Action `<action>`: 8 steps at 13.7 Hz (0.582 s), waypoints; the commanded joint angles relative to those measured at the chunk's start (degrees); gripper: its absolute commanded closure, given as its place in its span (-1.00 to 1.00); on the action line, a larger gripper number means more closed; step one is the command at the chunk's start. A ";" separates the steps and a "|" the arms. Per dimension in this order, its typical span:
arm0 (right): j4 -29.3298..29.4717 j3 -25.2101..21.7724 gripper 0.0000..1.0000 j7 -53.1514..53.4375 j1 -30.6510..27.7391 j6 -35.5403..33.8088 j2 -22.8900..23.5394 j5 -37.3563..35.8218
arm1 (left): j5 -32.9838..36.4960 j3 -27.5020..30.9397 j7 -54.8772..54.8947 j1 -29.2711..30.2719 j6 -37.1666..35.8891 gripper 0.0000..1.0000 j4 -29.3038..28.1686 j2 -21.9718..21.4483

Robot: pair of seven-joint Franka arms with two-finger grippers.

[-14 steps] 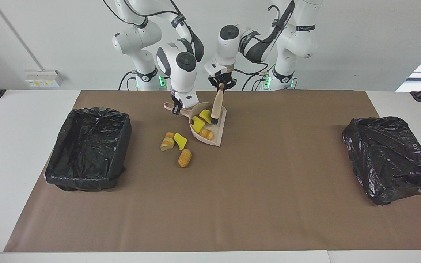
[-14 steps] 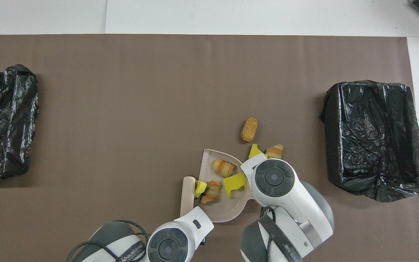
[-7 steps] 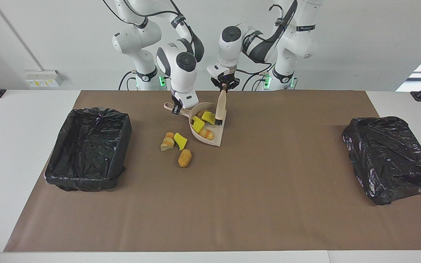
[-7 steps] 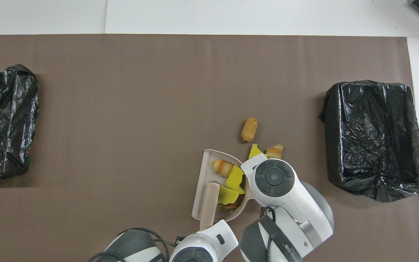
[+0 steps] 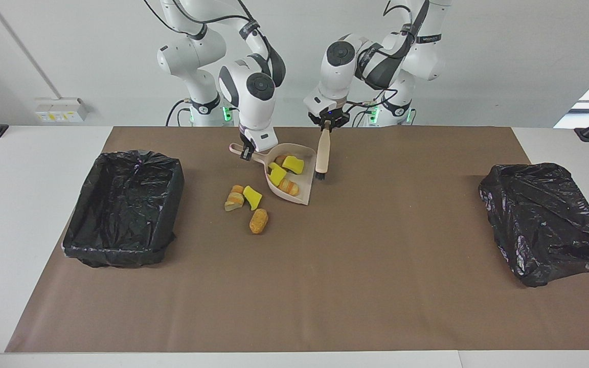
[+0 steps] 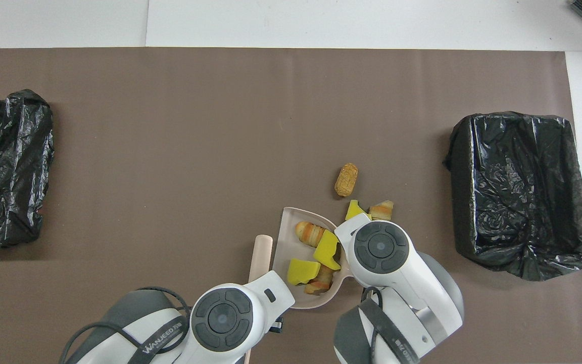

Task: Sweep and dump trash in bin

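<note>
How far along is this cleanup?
Roughly halfway. Four scraps already lie in the dustpan, which the right claw holds by its handle. The left claw holds the brush slanted beside the pan. Three more pieces lie on the table toward the right arm's end. Nothing shows in the lined bin, so the dumping is not yet done.

Bright, even, diffuse light from above in both views, with only short soft shadows tucked under the bin bags (image 5: 123, 207) and the dustpan (image 5: 294, 179). Small glints on the crinkled black plastic and a faint sheen on the white arm shells, otherwise no glare off the matte brown surface (image 5: 325, 286). Sharp enough edge to edge, no obvious blur or warping.
</note>
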 commanded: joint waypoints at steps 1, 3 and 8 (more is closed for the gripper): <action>0.78 0.12 1.00 1.41 -2.00 0.05 -1.09 -1.09 | 0.95 -0.17 -0.55 0.21 -3.43 1.00 -0.08 -3.24; 1.65 0.12 1.00 0.01 -4.28 -1.86 -3.11 -1.00 | 1.04 -0.70 -2.92 0.12 -3.26 1.00 -0.44 -3.68; 7.71 -0.58 1.00 -4.99 -10.68 -9.60 -7.15 -1.00 | 1.66 -3.77 -10.04 -0.75 -1.69 1.00 -1.14 -4.12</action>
